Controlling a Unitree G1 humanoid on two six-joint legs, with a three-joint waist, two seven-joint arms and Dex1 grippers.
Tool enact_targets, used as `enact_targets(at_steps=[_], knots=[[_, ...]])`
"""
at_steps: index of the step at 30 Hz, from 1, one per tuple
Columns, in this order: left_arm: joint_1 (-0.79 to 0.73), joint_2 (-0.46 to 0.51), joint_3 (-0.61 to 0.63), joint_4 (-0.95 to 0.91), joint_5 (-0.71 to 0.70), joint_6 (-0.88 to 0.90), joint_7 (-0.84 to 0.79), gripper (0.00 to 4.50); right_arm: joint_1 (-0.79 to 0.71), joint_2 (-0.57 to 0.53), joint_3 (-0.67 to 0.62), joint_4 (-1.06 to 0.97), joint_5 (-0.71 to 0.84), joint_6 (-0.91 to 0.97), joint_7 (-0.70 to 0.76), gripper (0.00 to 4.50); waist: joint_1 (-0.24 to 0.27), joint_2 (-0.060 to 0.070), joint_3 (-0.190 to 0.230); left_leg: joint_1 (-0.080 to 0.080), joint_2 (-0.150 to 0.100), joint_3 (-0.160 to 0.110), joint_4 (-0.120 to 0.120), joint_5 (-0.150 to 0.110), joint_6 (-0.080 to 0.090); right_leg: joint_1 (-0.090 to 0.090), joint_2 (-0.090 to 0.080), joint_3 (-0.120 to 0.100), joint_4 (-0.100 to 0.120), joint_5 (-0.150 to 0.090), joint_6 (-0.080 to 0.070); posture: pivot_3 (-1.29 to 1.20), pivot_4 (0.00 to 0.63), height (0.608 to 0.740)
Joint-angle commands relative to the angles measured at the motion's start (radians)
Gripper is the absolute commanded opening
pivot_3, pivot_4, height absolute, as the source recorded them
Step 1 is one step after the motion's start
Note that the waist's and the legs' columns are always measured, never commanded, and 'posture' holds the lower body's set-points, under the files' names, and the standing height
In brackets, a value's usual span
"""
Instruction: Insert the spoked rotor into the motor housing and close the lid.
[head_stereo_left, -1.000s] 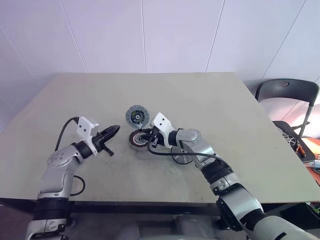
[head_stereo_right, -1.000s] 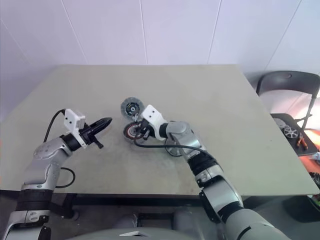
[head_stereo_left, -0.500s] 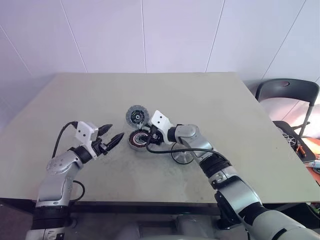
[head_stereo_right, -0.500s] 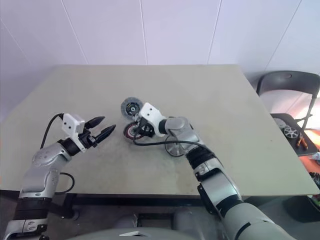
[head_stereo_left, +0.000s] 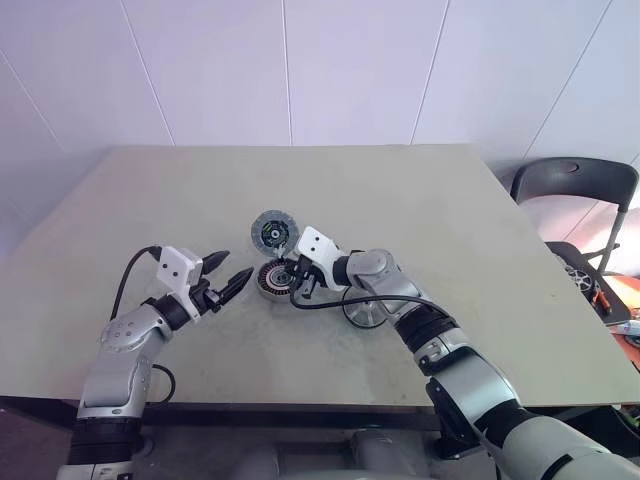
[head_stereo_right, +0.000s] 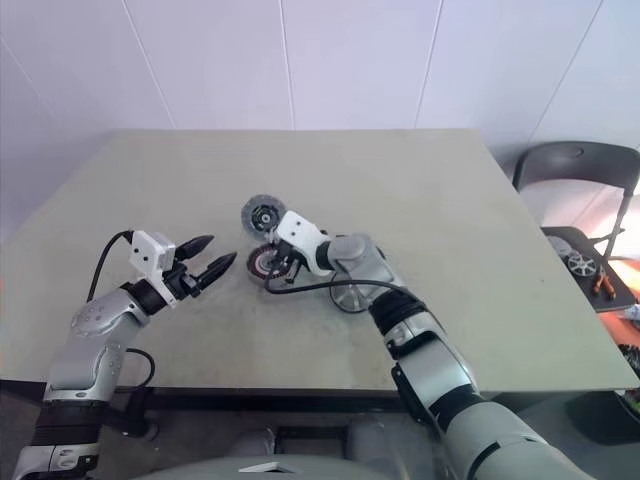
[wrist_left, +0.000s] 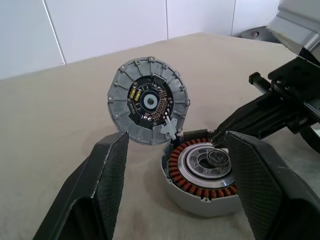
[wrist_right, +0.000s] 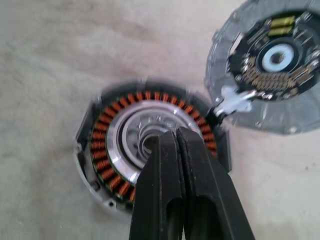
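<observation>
Right gripper (wrist_right: 176, 137), closed and empty, tips over the motor housing (wrist_left: 202, 177) hub; left gripper (head_stereo_left: 228, 279) open beside it. Spoked rotor (head_stereo_left: 363, 311) behind the right wrist: likely rigid, weighty; grip its rim.

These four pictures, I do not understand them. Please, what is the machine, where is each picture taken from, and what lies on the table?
A humanoid robot with two arms works at a table. Two pictures come from its head cameras, looking down; the other two from a camera on each wrist. Each arm ends in a claw of two black fingers. The left claw is open and holds nothing. The right claw is shut, its tips over the motor housing, a round cup with copper windings. The lid stands open, joined at the housing's rim. The spoked rotor lies on the table beside the right arm.
</observation>
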Motion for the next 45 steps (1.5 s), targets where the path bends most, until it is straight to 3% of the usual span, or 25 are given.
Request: enact_targets(at_steps=[1,32,45], knots=[[-0.008,0.005,0.003,-0.047,-0.006,-0.005,0.006,3.26,-0.031,0.005,0.008,-0.02,-0.007,0.001,0.021,0.06,0.0,0.0,0.0,0.0,0.0,0.0,0.0,0.0,0.0,0.0,0.0,0.0,0.0,0.0,0.0,0.0,0.0,0.74],[0.002,0.012,0.009,-0.071,-0.014,0.008,0.015,3.26,-0.057,0.03,0.047,0.076,-0.129,-0.182,-0.076,0.06,-0.001,0.0,0.0,0.0,0.0,0.0,0.0,0.0,0.0,0.0,0.0,0.0,0.0,0.0,0.0,0.0,0.0,0.74],[-0.01,0.018,0.008,-0.064,-0.012,0.012,0.006,3.26,-0.061,0.053,-0.005,0.07,-0.085,-0.225,-0.096,0.06,-0.001,0.0,0.0,0.0,0.0,0.0,0.0,0.0,0.0,0.0,0.0,0.0,0.0,0.0,0.0,0.0,0.0,0.74]])
